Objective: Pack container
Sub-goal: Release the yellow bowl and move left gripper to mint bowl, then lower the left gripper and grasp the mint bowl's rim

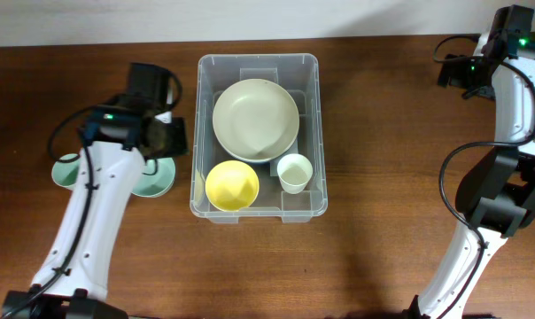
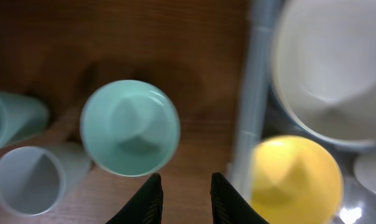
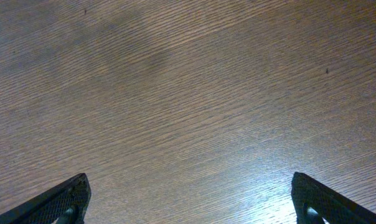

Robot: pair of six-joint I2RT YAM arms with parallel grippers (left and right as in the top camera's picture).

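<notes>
The container (image 1: 314,133), a large clear plastic bin, stands at the middle of the table. Inside it are a big pale bowl (image 1: 255,120), a yellow bowl (image 1: 231,185) and a small white cup (image 1: 294,172). My left gripper (image 2: 187,186) hovers just left of the container wall (image 2: 250,106), over bare wood. Its jaws stand a narrow gap apart with nothing between them. A mint bowl (image 2: 130,127) lies on the table just beyond its fingertips. My right gripper (image 3: 188,193) is wide open above bare table at the far right.
Left of the mint bowl, a mint cup (image 2: 14,118) and a pale translucent cup (image 2: 32,180) lie on the table. The left arm (image 1: 95,213) partly covers them from above. The right arm (image 1: 507,97) stands at the right edge.
</notes>
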